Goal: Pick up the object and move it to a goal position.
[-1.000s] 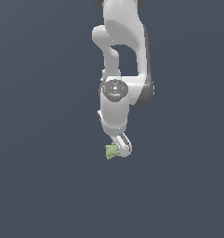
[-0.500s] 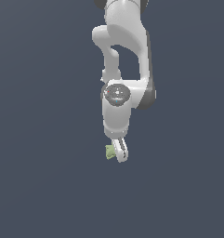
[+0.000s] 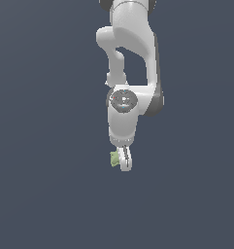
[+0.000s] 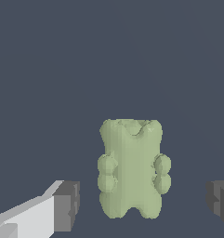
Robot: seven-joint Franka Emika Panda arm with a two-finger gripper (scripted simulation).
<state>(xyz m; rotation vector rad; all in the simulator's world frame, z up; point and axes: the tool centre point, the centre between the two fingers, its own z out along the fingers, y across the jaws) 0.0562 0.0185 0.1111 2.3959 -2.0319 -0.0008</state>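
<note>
The object is a small pale olive-green lumpy item with bumps along its sides, lying on the dark grey floor. In the wrist view it sits between my two fingers, with a gap on each side, and nothing touches it. My gripper is open. In the exterior view the gripper hangs low under the white arm, and the object peeks out at the exterior view's left of the fingers, partly hidden by them.
The floor is a plain dark grey surface. The white arm rises above the gripper to the frame's top.
The arm has turned its wrist and lowered the gripper toward the object. The fingers now line up edge-on in the exterior view. The object has stayed in place.
</note>
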